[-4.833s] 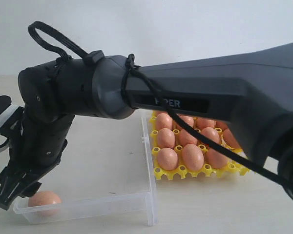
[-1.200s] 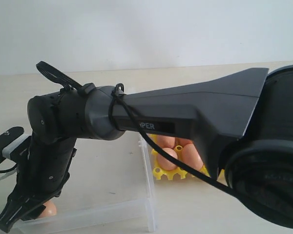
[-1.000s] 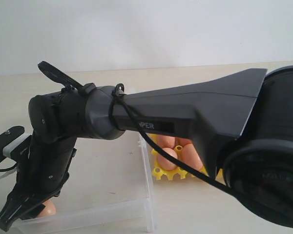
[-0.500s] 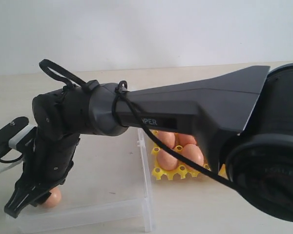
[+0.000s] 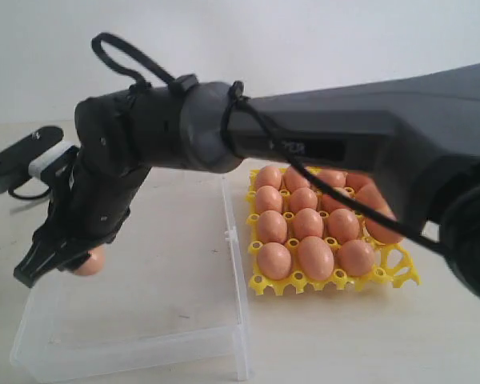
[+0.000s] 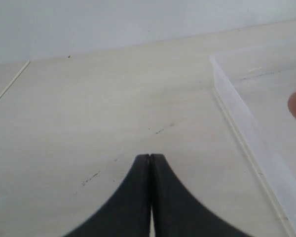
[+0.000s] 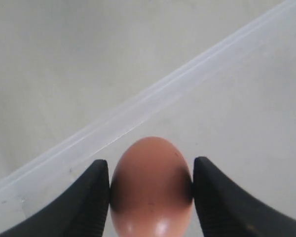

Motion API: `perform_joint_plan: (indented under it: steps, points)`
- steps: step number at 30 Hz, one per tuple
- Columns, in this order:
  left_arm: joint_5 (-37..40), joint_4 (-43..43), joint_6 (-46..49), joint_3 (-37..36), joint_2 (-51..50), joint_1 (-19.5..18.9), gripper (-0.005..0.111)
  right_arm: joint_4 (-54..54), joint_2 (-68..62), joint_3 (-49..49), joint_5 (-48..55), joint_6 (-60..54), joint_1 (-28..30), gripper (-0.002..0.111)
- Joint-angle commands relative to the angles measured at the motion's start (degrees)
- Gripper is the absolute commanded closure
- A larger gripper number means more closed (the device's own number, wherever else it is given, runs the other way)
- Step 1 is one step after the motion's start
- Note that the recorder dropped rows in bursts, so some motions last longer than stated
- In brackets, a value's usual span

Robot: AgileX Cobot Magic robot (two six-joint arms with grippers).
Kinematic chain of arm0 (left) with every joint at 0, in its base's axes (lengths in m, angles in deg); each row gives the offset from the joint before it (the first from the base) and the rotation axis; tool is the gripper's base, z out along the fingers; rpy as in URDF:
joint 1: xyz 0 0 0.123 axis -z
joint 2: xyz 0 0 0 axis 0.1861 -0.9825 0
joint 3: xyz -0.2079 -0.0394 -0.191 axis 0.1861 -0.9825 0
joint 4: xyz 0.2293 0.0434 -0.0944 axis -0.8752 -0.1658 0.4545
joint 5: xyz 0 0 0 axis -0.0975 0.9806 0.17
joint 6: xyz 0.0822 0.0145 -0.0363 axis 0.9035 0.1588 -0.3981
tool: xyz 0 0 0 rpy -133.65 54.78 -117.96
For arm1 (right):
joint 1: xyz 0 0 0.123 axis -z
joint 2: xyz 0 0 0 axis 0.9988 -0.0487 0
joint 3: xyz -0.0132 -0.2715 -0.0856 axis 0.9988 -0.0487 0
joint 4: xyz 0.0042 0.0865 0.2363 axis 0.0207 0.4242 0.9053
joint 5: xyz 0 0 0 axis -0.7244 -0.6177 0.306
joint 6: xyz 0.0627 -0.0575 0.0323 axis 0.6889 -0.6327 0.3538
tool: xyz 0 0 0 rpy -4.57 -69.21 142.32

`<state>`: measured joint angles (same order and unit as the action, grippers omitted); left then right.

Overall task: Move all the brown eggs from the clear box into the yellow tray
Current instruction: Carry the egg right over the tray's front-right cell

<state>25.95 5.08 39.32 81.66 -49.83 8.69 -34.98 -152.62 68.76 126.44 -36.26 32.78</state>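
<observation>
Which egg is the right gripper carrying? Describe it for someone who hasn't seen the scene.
Find the clear box left of the yellow tray. Over its left end hangs the right gripper, clamping one brown egg. It's the only egg outside the tray's cells.

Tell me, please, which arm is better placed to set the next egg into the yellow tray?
Right: its jaws grip a brown egg over the clear box, beside the yellow tray. The left arm's jaws are shut above the table, holding nothing.
</observation>
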Motion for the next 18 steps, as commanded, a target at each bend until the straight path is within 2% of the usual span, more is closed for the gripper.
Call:
perform_joint_plan:
  steps: [1, 8, 18]
  points:
    - [-0.5, 0.1, -0.4, 0.2, 0.0, 0.3, 0.107, -0.2, 4.2, -0.1, -2.6, 0.7, 1.9, 0.108]
    - [-0.5, 0.1, -0.4, 0.2, 0.0, 0.3, 0.107, 0.0, 9.2, -0.1, -7.7, 2.0, 4.6, 0.108]
    - [-0.5, 0.1, -0.4, 0.2, 0.0, 0.3, 0.107, 7.1, 12.2, -0.1, -16.9, 2.1, 8.6, 0.108]
